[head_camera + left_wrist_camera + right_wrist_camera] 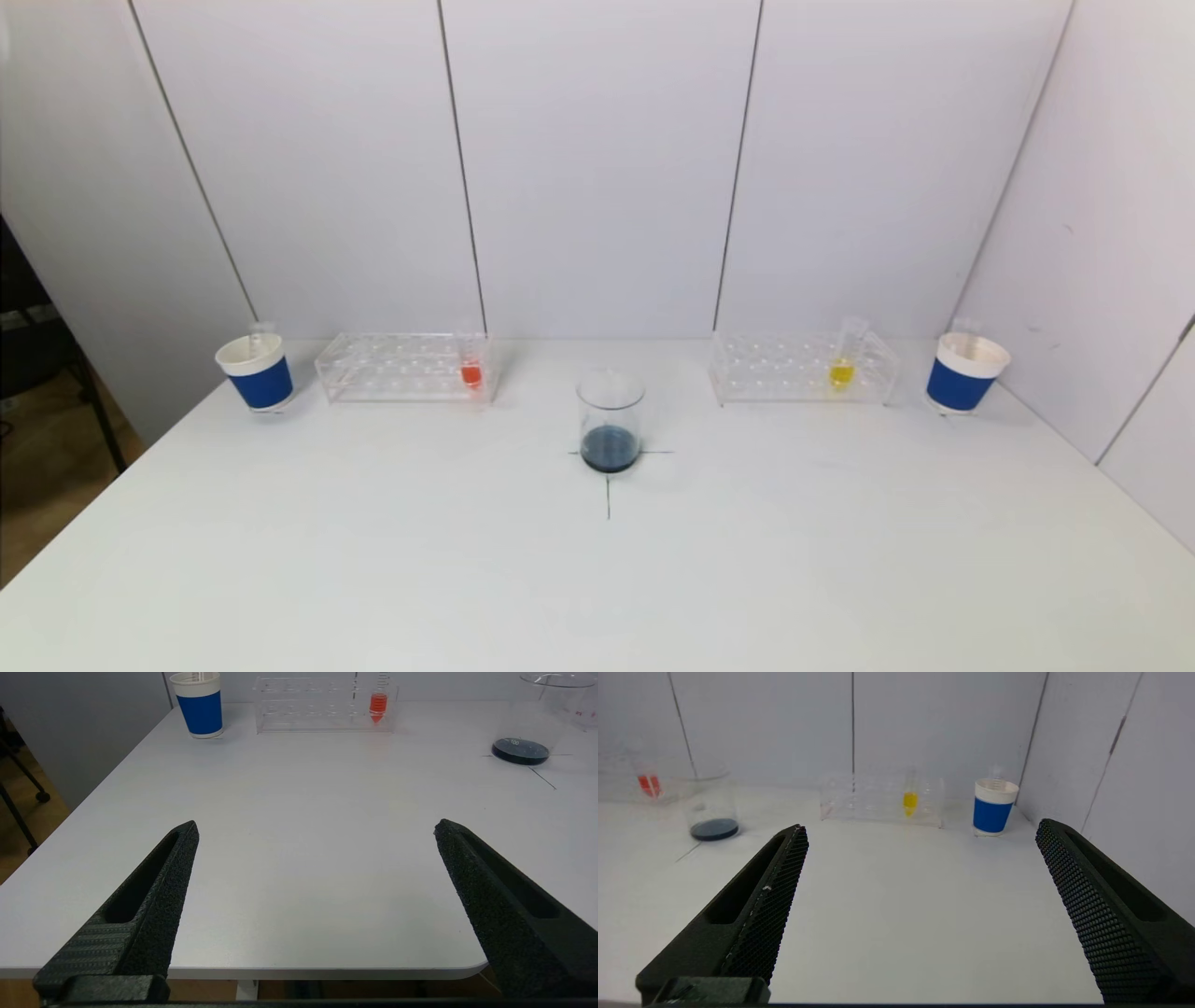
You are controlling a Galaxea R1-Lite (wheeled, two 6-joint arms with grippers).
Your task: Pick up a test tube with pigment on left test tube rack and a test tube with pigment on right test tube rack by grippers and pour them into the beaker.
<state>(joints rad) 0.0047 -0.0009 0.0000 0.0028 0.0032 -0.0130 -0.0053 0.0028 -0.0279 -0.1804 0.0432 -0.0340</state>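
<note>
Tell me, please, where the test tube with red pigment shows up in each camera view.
Head view: red test tube upright in the left rack's end nearest the beaker.
Left wrist view: far across the table, in the clear rack, at the end away from the blue cup.
Right wrist view: faint red patch beyond the beaker.
Shared landmark: the beaker with dark liquid.

Table (pixel 373 560): smooth, matt white. Beaker (pixel 611 420) at centre: clear, glossy glass or plastic, cannot tell which. Racks left (pixel 401 366) and right (pixel 794 366) of beaker: clear, shiny plastic. Cups (pixel 256 371) beyond the racks: matt paper look. Left gripper (pixel 315 833) fingers (pixel 159 896): black, rough, grainy. Right gripper (pixel 920 833) fingers (pixel 770 900): black, mesh-textured.
</note>
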